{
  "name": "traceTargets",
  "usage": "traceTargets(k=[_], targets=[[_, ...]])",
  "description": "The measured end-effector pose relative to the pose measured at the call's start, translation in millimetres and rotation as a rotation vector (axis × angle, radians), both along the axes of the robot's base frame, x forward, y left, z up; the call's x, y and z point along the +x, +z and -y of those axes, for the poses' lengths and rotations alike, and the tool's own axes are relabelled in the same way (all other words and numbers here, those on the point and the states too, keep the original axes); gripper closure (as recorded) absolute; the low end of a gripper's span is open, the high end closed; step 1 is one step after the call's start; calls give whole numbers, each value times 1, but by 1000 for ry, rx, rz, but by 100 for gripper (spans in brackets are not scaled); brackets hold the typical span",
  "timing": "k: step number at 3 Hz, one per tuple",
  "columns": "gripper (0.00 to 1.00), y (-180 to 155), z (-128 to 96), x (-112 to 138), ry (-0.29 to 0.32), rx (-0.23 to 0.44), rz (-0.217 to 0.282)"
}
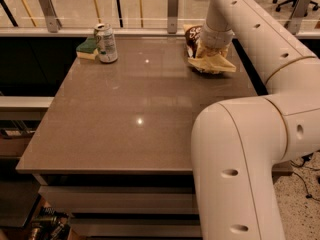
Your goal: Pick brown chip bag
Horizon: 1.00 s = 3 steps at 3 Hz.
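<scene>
The brown chip bag [216, 64] lies at the far right of the table. Its dark brown top [192, 35] faces the back rail and its tan lower part spreads toward me. My gripper [210, 48] comes down from above onto the middle of the bag. The white wrist hides where it meets the bag. The bag looks crumpled under the wrist and seems to rest on the table.
A drink can [106, 43] stands at the far left of the brown table [130, 109], with a green-and-yellow sponge [87, 48] just to the left of it. A rail with posts [172, 4] runs along the back edge. My large white arm [240, 154] fills the front right.
</scene>
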<state>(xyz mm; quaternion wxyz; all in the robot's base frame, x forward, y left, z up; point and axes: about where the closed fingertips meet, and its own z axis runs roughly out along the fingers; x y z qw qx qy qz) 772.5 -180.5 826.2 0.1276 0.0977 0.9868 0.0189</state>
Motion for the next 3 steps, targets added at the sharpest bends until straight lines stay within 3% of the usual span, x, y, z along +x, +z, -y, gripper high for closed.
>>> traceTargets(k=[1, 3], targets=[[100, 3, 0, 0, 0, 0, 0], [100, 3, 0, 0, 0, 0, 0]])
